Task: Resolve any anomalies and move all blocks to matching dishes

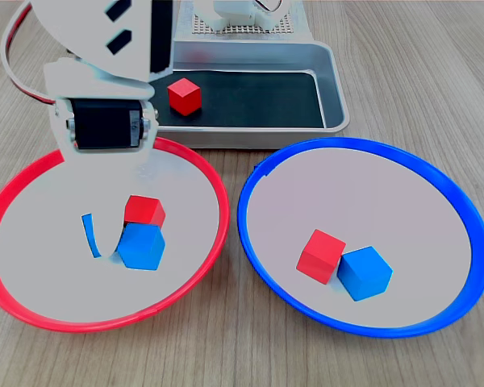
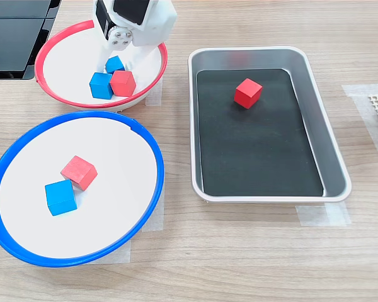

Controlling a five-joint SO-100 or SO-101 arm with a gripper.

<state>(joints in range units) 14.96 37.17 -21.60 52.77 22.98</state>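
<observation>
In the red-rimmed dish [image 2: 57, 38], three blocks [image 2: 112, 80], end effector [image 2: 116, 63] spread around one blue.

robotics lab bench: taped dishes [image 2: 152, 207], tray [image 2: 331, 148]

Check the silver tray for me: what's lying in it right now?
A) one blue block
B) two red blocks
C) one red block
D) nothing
C: in both exterior views a single red block sits on the black floor of the silver tray, with nothing else in it.
</observation>
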